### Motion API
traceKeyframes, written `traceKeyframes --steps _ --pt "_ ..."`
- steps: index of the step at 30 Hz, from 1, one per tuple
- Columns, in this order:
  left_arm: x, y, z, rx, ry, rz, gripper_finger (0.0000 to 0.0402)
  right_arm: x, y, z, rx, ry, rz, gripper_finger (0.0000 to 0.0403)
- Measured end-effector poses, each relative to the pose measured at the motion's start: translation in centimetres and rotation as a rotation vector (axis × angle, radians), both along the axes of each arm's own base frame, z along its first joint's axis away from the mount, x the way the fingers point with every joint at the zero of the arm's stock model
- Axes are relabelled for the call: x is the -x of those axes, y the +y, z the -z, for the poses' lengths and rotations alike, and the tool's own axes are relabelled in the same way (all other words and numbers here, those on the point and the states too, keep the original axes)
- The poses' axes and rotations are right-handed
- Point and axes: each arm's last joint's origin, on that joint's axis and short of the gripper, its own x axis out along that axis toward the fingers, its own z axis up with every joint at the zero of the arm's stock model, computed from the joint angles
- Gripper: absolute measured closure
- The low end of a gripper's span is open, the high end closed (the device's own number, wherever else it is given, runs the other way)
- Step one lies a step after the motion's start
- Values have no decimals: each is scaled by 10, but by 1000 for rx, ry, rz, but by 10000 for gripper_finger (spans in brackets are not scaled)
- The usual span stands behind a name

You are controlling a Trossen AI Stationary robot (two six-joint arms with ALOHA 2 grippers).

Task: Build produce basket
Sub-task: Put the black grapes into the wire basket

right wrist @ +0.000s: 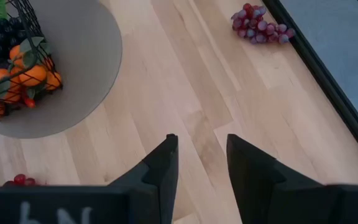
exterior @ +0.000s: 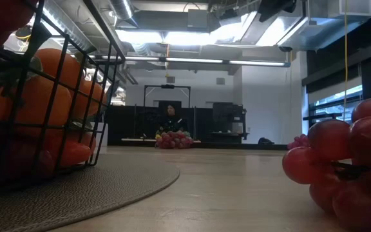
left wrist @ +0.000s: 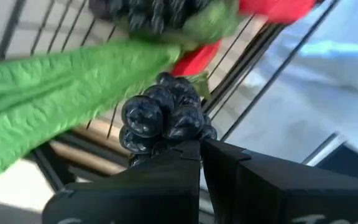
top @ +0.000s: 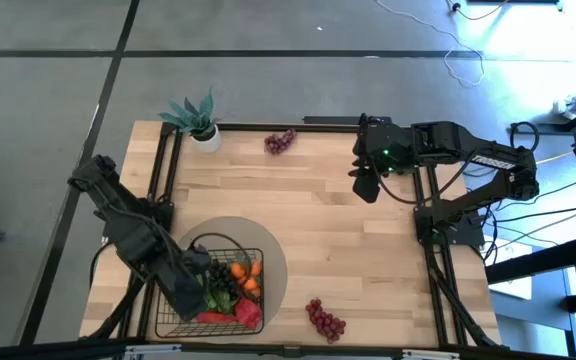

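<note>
Where left pincer (left wrist: 199, 146) pinches: dark grapes (left wrist: 163, 115).

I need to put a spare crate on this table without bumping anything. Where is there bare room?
The widest bare wood lies mid-table, between the grey round mat and the right claw, which hangs open there. It is crowded inside the basket, where the left claw sits shut. Grape bunches occupy the far edge and near edge; the potted plant takes the far-left corner.
</note>
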Motion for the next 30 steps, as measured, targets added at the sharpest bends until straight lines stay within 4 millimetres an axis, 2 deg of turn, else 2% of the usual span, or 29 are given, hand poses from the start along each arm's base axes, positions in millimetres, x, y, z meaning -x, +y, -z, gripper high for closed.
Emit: traceKeyframes --steps 4,13,23,30 --pt "2 -13 17 22 91 56 401 -1 0 -1 0 -12 1 282" --pt "7 -31 43 0 111 86 401 -2 0 -2 2 -32 0 282" --pt "6 -33 71 -13 123 85 400 -3 0 -2 2 -33 0 282" --pt "5 -28 79 -12 170 81 372 -2 0 -2 3 -32 0 282"
